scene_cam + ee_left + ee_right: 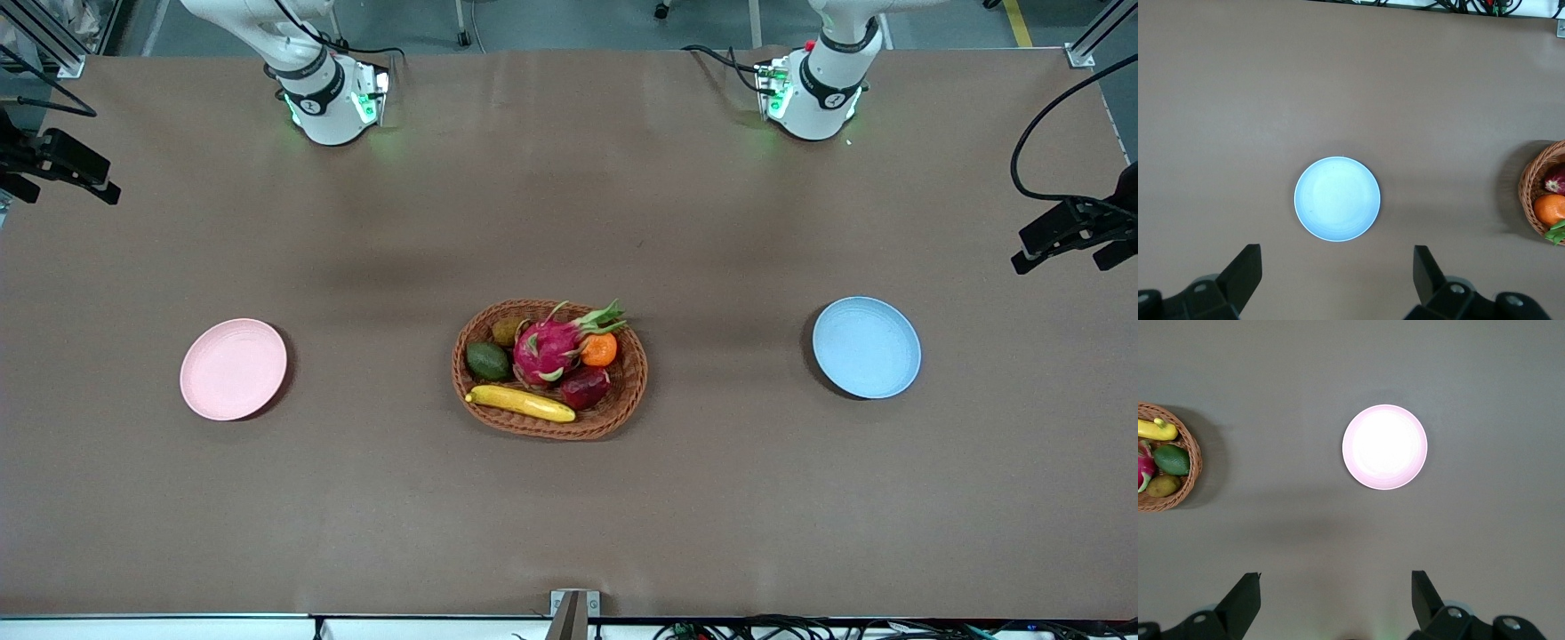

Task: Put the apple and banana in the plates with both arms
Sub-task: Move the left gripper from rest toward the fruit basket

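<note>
The dark red apple (585, 388) and the yellow banana (521, 403) lie in the wicker basket (622, 413) at the table's middle. The banana is at the basket's edge nearest the front camera. The pink plate (233, 369) is toward the right arm's end and the blue plate (866, 347) toward the left arm's end; both are empty. My left gripper (1337, 267) is open and empty, high over bare table beside the blue plate (1337, 199). My right gripper (1336, 590) is open and empty, high over bare table beside the pink plate (1385, 447). Both grippers show in the front view.
The basket also holds a magenta dragon fruit (553, 345), an orange (600, 349), a green avocado (487, 361) and a brownish fruit (507, 331). The arm bases (329, 98) (813, 89) stand along the table's edge farthest from the front camera. My black grippers (1071, 233) overhang both table ends.
</note>
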